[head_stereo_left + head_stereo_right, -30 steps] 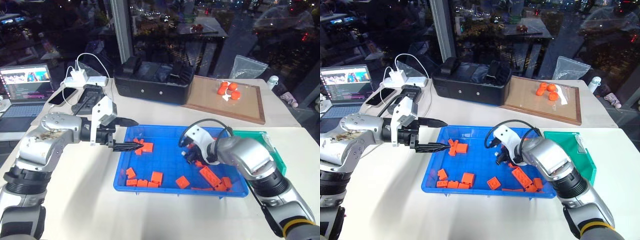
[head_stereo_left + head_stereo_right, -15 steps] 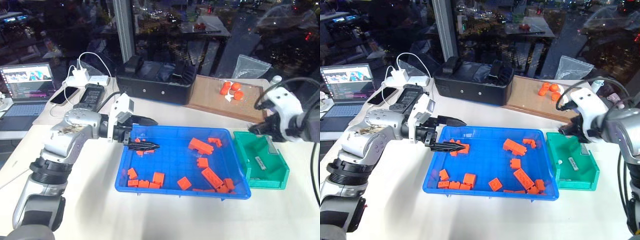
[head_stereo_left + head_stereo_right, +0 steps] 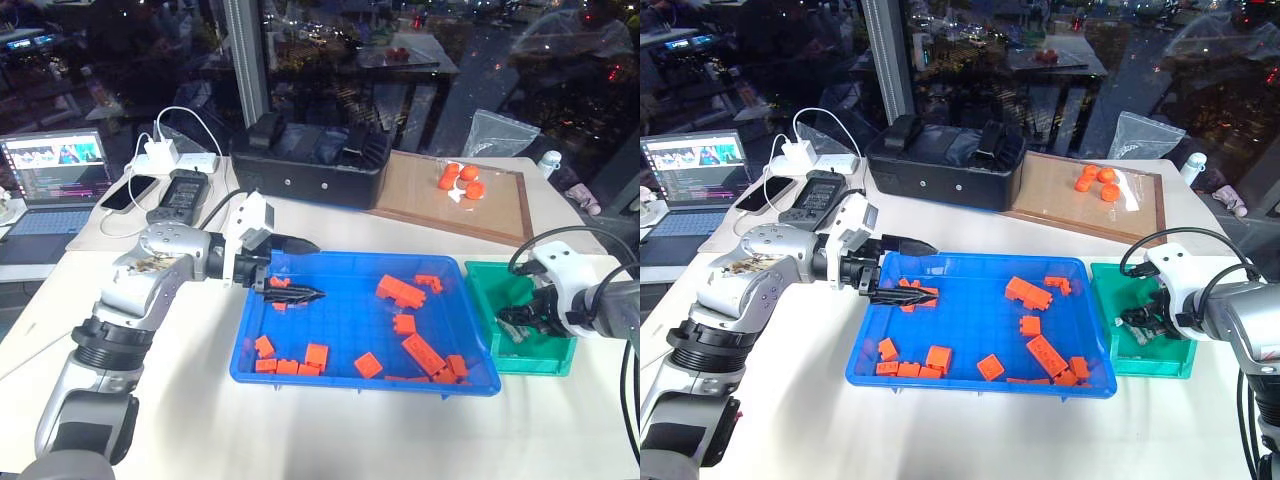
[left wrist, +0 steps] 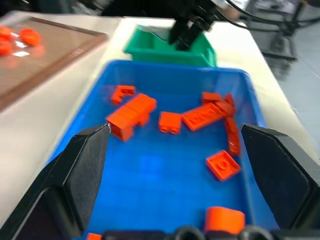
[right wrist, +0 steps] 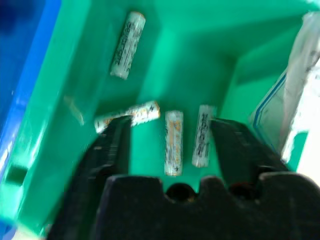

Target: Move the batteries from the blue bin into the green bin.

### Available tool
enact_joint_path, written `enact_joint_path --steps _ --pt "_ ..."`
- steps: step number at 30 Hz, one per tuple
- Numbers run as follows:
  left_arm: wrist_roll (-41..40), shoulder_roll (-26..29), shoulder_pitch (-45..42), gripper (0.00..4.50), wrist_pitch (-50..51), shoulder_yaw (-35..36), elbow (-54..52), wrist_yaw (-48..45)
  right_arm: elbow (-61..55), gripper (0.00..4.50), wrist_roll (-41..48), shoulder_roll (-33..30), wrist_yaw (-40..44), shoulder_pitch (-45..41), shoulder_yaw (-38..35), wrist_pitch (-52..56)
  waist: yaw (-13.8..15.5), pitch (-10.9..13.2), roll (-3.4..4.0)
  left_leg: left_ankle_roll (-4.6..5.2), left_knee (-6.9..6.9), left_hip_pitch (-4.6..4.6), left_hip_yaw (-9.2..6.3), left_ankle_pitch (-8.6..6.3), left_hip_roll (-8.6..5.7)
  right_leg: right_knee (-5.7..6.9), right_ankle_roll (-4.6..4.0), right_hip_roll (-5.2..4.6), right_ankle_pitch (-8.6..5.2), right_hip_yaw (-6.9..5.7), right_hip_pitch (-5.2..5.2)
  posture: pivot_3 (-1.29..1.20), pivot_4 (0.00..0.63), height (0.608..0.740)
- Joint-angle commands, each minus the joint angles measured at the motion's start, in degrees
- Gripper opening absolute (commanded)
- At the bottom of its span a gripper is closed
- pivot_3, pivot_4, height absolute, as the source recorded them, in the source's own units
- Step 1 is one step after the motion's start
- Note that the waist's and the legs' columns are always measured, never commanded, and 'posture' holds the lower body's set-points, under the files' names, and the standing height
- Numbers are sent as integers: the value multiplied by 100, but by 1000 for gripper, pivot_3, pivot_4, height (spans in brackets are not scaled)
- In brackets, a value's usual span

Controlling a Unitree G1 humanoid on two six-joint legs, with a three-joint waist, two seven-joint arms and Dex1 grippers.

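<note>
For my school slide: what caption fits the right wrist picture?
Right gripper, fingers open, over four batteries lying in the green bin.

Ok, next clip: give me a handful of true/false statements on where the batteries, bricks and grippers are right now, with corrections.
1. Four batteries lie in the green bin. True.
2. The right gripper is shut on a battery. False: its fingers stand open over the batteries, holding nothing.
3. Orange bricks lie in the blue bin. True.
4. The left gripper is over the green bin. False: it is at the blue bin's left end, open.
5. The green bin sits to the left of the blue bin. False: it sits on its right.
</note>
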Motion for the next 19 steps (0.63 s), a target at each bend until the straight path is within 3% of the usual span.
enact_joint_path --steps 1,5,8,13,19 --pt "215 123 86 4500 -206 166 -58 206 95 4465 -3 -305 315 -106 -654 -790 -9 -1 5 0 -2 1 2 0 -2 0 0 -1 0 2 -1 0 150 740" --pt "290 -8 149 4500 -419 588 68 770 230 4465 359 35 752 -329 -1725 -2080 -14 2 8 0 -3 1 1 0 -1 1 1 1 1 1 -1 0 150 740" --pt "25 -38 400 4500 -460 1065 -9 952 -269 4465 928 393 1616 -40 -2314 -2997 -26 2 6 0 -4 3 -5 0 4 -2 1 6 1 -3 5 0 150 740" --pt "183 -64 772 4500 -283 1199 -107 1492 -733 4465 1132 718 1837 651 -2536 -3416 -5 1 8 1 -3 13 -7 -1 4 1 2 4 1 -5 20 0 150 740" --pt "93 -105 1088 4500 -95 1129 -64 1689 -778 4465 936 867 1747 1242 -2291 -3738 21 1 7 0 11 15 -3 -1 1 -3 16 -13 9 -6 36 0 150 740"
